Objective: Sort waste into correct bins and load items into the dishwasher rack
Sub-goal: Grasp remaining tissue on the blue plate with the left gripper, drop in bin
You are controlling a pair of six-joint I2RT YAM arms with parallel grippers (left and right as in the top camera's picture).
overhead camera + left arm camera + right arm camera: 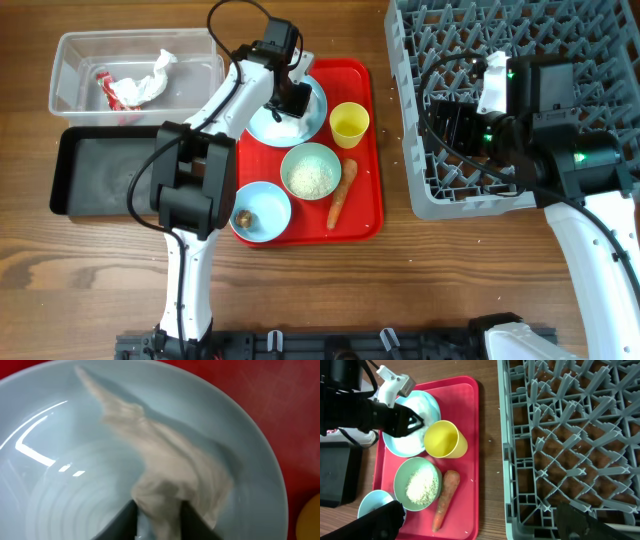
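My left gripper is closing on crumpled white tissue just above the large light blue plate. On the red tray stand a yellow cup, a pale green bowl of white rice, an orange carrot and a light blue bowl holding a small brown lump. The clear tub holds tissue and a red-and-white wrapper. My right gripper is open and empty over the grey rack's front left corner.
The shallow black tray lies in front of the clear tub, left of the red tray. The left arm crosses over the black tray and the red tray's left edge. Bare wood separates the red tray from the rack.
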